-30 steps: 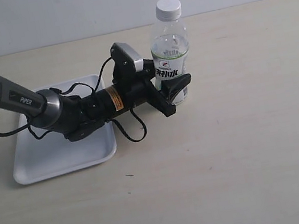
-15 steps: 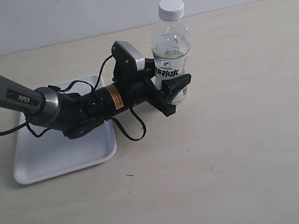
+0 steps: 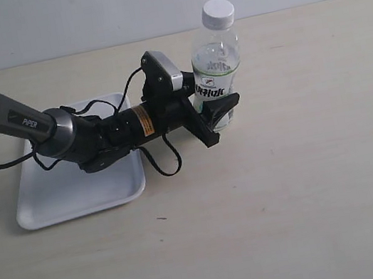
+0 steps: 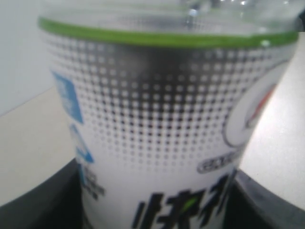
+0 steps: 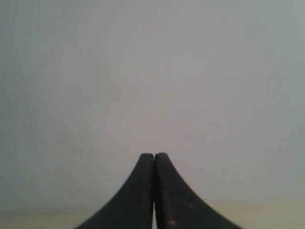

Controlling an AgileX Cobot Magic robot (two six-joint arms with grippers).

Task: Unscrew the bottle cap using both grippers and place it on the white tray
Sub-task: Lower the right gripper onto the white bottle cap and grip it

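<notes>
The bottle [image 3: 215,69] stands tilted slightly to the right on the table, its white bottle cap [image 3: 217,13] screwed on top. My left gripper [image 3: 216,109] reaches in from the left and is shut on the bottle's labelled lower body, one black jaw on each side. In the left wrist view the label [image 4: 162,133] fills the frame between the two dark jaws. My right gripper [image 5: 154,155] is shut with nothing in it, facing a plain grey wall; it is out of the exterior view. The white tray [image 3: 59,198] lies at the left, partly under the left arm.
The left arm's silver camera block [image 3: 164,71] and loose black cables [image 3: 161,162] sit just left of the bottle. The pale wooden table [image 3: 310,183] stretches to the right and front. A grey wall runs along the back.
The bottle's top has leaned a little to the right and its cap has shifted that way, with the left gripper still on the bottle. The left arm has barely moved.
</notes>
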